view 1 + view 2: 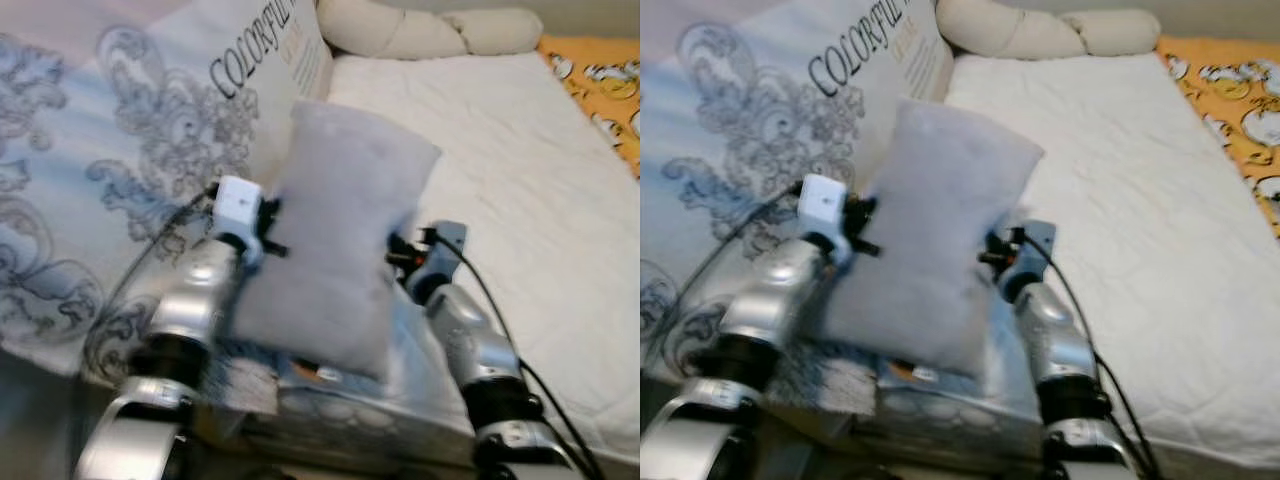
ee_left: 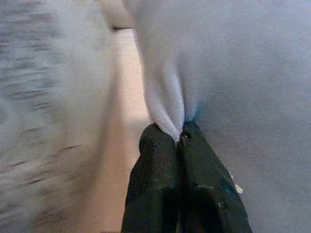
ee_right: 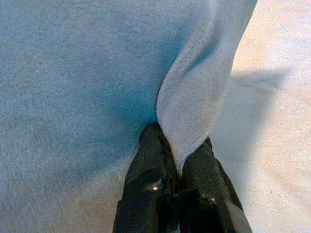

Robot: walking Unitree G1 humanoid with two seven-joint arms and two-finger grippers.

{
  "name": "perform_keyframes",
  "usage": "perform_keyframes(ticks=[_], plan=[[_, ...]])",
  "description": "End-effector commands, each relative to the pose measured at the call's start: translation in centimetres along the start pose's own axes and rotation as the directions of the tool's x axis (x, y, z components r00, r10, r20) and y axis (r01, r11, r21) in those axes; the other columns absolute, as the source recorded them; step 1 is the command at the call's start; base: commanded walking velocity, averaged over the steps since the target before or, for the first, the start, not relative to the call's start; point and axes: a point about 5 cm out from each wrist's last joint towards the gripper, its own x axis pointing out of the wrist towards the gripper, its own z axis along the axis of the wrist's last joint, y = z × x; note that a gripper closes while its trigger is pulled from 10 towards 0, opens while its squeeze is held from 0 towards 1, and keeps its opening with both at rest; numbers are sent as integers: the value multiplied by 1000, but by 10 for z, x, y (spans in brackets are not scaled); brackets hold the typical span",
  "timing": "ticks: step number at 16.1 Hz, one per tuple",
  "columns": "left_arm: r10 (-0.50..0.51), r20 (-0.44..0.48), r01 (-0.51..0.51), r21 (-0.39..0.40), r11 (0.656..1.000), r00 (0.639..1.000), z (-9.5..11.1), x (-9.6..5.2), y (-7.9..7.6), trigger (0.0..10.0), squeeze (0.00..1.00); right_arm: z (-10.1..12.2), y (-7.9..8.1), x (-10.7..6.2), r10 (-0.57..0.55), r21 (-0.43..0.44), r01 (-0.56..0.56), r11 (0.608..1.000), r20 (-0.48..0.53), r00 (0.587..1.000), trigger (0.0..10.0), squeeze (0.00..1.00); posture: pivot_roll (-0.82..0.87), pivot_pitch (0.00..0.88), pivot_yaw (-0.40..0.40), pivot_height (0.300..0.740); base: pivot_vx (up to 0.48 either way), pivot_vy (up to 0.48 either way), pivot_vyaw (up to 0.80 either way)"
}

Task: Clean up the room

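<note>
Duvet — pale, with grey scroll print, spread over the left part of the bed. The duvet is lettered "COLORFUL" toward the head end. Left gripper — both black fingers clenched on a fold at the left edge of the grey pillow, fabric pinched between them. Grey pillow: plain, plush, held upright off the bed between the two silver arms, over the near edge of the bed, its upper end tilted toward the white mattress. Right gripper — fingers closed on a fold at the pillow's right edge, the hem squeezed between them. Below the pillow, a clear-wrapped package lies at the bed's near edge; contents cannot be told. White quilted mattress, bare, takes up the centre and right. Two cream bolsters lie across the head. Orange patterned cloth lies at the far right edge.
</note>
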Motion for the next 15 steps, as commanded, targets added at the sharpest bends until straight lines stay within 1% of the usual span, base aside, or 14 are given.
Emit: perform_keyframes(ticks=[1, 3, 6, 7, 8, 9, 10, 11, 12, 13, 15], plan=[[20, 30, -21, 23, 1000, 999, 8, -1, 9, 10000, 0, 9, 3, 2, 11, -3, -10, 1000, 38, 999, 10000, 0, -12, 0, 62, 740, 315, 0, 0], [18, 28, -19, 9, 1000, 999, 7, 0, 8, 10000, 0, 8, 2, 1, 9, 2, -9, 1000, 35, 999, 10000, 0, -21, 0, 60, 740, 317, 0, -800], [5, 24, -5, 2, 1000, 1000, 6, 3, 4, 10000, 0, 11, -4, -2, -13, 5, 12, 1000, 38, 999, 10000, 0, -38, 0, 56, 740, 317, 0, 0], [-2, 18, 2, 5, 1000, 1000, 5, 4, 2, 10000, 0, 10, -8, -3, -29, 17, 29, 999, 32, 999, 10000, 0, -42, 0, 52, 740, 307, 0, 0], [-11, 5, 11, 17, 1000, 1000, 3, 6, -1, 10000, 0, 9, -15, -6, -68, 53, 66, 996, 32, 997, 10000, 0, -44, 0, 48, 740, 0, 0, 0], [-10, -8, 10, 41, 999, 1000, 1, 7, -3, 10000, 0, 9, -21, -7, -113, 74, 110, 991, 37, 993, 10000, 1000, -45, 0, 45, 740, 0, 0, 0], [-8, -12, 8, 48, 999, 1000, 1, 8, -3, 10000, 0, 9, -23, -8, -125, 77, 122, 990, 39, 991, 10000, 1000, -45, 0, 45, 740, 0, 0, 0], [9, -10, -8, 72, 997, 1000, 3, 11, -2, 10000, 0, 9, -32, -10, -184, 65, 181, 981, 41, 982, 10000, 1000, -45, 0, 40, 740, 0, 0, 0], [13, -7, -13, 81, 997, 1000, 4, 12, -2, 10000, 0, 9, -35, -10, -207, 45, 205, 978, 43, 977, 10000, 1000, -46, 0, 40, 740, 0, 0, 0], [20, -6, -19, 104, 994, 1000, 9, 16, 2, 10000, 0, 10, -39, -11, -222, 38, 220, 975, 55, 973, 10000, 1000, -48, 0, 40, 740, 0, 0, 0], [44, -11, -42, 150, 988, 999, 16, 22, 8, 10000, 0, 11, -40, -12, -218, 21, 218, 976, 53, 974, 10000, 1000, -53, 0, 42, 740, 0, 0, 0]])
